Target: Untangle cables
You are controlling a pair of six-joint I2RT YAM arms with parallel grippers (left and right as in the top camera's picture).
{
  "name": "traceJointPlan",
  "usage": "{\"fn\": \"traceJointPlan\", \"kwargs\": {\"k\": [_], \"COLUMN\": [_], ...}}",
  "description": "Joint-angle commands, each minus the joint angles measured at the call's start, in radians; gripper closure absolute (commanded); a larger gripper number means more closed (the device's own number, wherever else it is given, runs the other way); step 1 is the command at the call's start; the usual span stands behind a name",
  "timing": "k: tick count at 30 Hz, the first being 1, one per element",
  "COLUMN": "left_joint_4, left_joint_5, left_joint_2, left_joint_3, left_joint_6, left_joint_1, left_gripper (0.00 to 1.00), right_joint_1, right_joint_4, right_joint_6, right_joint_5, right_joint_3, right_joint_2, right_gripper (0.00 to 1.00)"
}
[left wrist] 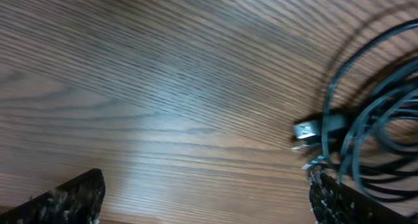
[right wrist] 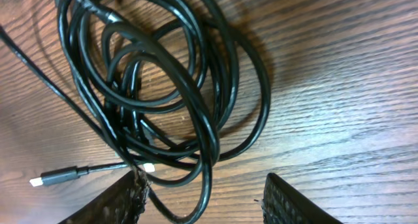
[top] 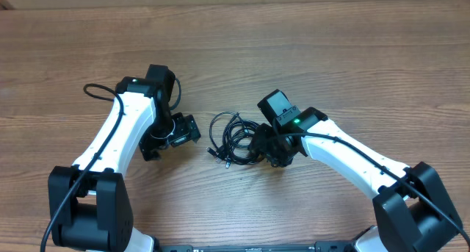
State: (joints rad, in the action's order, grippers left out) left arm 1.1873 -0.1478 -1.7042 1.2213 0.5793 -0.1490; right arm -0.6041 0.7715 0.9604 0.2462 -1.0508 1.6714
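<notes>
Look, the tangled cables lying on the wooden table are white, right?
Not quite. The tangled cables lying on the wooden table are black, not white. The right wrist view shows their dark loops close up, and the overhead view agrees.

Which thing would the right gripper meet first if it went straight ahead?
Probably the black cable bundle: its nearest loop lies just ahead of the right gripper, between its open jaws.

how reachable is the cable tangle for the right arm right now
Probably yes: the right gripper hangs open at the edge of the cable tangle, a loop lying between its fingers, nothing else in the way.
</notes>
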Motion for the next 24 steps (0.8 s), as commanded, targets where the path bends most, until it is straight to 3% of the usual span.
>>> {"fn": "traceJointPlan", "kwargs": {"k": [1, 5, 9, 17, 24], "left_joint_4": [-0.016, -0.069, -0.091, -0.060, -0.073], "left_joint_5": [-0.107, -0.135, -0.126, -0.063, -0.063], "left_joint_2": [-0.011, -0.011, -0.011, -0.011, -0.011], "left_joint_3": [-0.009, -0.009, -0.009, -0.009, -0.009], "left_joint_6": [0.093, 0.127, 0.126, 0.124, 0.124], "left_joint_1": [-0.003, -0.003, -0.003, -0.004, -0.026], "left_gripper": [0.00, 0.01, 0.00, 0.01, 0.00], "right_joint_1": [-0.006, -0.006, -0.006, -0.019, -0.019], "right_joint_4": [-0.003, -0.002, -0.002, 0.023, -0.019], "right_joint_6": [-0.040, -0.072, -0.071, -0.079, -0.039], "right_joint_5": [-0.037, -0.036, -0.036, -0.039, -0.044], "right_joint_3": [0.004, 0.004, 0.004, 0.004, 0.004], "right_joint_2": [0.008, 0.008, 0.008, 0.008, 0.008], "right_gripper": [0.43, 0.44, 0.54, 0.49, 0.57]}}
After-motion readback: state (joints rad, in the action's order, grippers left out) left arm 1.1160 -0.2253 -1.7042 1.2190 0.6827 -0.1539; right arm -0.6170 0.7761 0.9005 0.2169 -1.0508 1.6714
